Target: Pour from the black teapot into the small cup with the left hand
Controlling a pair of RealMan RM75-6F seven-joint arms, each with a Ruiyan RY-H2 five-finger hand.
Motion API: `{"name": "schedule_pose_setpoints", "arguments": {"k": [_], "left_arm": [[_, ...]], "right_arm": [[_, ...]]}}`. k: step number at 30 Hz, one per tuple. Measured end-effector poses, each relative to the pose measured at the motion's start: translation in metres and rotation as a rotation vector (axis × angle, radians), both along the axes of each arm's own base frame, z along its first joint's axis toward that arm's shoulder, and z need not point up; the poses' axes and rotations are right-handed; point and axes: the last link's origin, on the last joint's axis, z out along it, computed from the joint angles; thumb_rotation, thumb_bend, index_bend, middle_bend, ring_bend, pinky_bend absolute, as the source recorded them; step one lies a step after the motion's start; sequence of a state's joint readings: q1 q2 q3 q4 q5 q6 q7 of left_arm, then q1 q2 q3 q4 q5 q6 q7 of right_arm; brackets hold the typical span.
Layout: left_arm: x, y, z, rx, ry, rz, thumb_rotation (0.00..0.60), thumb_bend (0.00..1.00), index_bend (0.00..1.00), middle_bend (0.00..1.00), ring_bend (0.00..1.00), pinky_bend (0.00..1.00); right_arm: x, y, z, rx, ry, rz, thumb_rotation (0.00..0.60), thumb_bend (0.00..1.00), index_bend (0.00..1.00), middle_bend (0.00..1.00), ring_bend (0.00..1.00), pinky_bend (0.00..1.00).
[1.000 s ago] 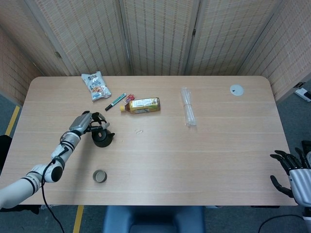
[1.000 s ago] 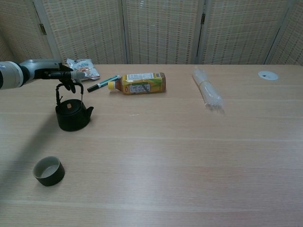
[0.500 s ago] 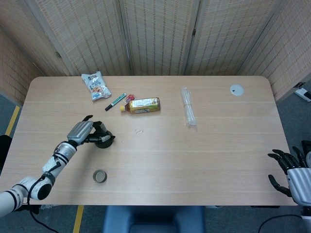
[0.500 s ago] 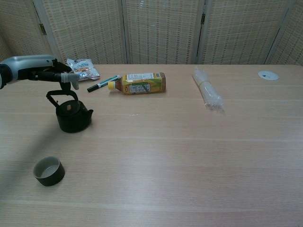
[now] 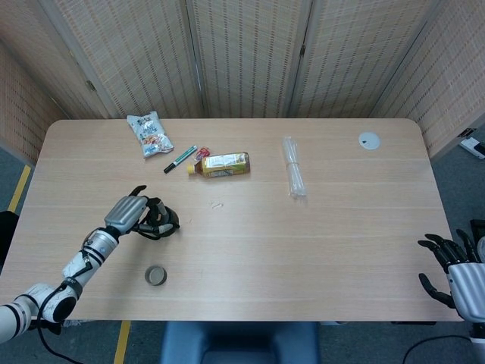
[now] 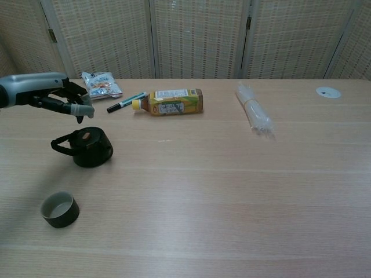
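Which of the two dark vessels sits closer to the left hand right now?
The black teapot, just below the left hand. The small cup stands apart, nearer the table's front edge.

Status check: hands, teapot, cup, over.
Left hand open above black teapot, handle flopped down. Small cup upright, nothing in the way. Right hand open, idle.

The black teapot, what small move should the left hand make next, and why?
Probably lower the left hand and close its fingers around the handle. The black teapot stands on the table with its handle flopped to the side, and the hand hovers just above it, holding nothing. The small cup waits nearer the front edge, so a firm grip comes before any pouring.
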State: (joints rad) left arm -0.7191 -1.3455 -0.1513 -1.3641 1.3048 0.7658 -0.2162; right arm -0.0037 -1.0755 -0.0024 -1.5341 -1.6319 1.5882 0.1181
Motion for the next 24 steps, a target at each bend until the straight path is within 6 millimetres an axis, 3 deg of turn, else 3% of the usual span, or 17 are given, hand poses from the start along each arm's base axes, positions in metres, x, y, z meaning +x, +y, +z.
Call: {"name": "schedule_pose_setpoints", "arguments": {"k": [1, 2, 14, 19, 24], "left_arm": [[0.0, 0.0, 0.0, 0.003, 0.01, -0.008, 0.568, 0.21, 0.4, 0.5, 0.36, 0.0], [-0.001, -0.001, 0.0, 0.006, 0.02, -0.017, 0.599, 0.22, 0.39, 0.49, 0.36, 0.0], [-0.008, -0.029, 0.009, 0.09, 0.148, -0.162, 0.6, 0.23, 0.39, 0.47, 0.35, 0.0], [-0.011, -0.035, 0.002, 0.091, 0.176, -0.171, 0.6, 0.22, 0.32, 0.38, 0.26, 0.0], [-0.009, -0.034, -0.01, 0.082, 0.198, -0.179, 0.6, 0.22, 0.29, 0.35, 0.23, 0.0]], "right_arm": [[0.0, 0.0, 0.0, 0.0, 0.0, 0.001, 0.6, 0.35, 0.24, 0.23, 0.23, 0.0], [0.0, 0.0, 0.0, 0.001, 0.0, 0.001, 0.6, 0.35, 0.24, 0.23, 0.23, 0.0], [0.002, -0.002, -0.002, 0.006, 0.001, 0.009, 0.6, 0.35, 0.24, 0.23, 0.23, 0.0], [0.002, -0.004, -0.003, 0.012, 0.001, 0.015, 0.6, 0.35, 0.24, 0.23, 0.23, 0.0], [0.002, -0.004, -0.004, 0.013, -0.001, 0.013, 0.6, 0.35, 0.24, 0.23, 0.23, 0.0]]}}
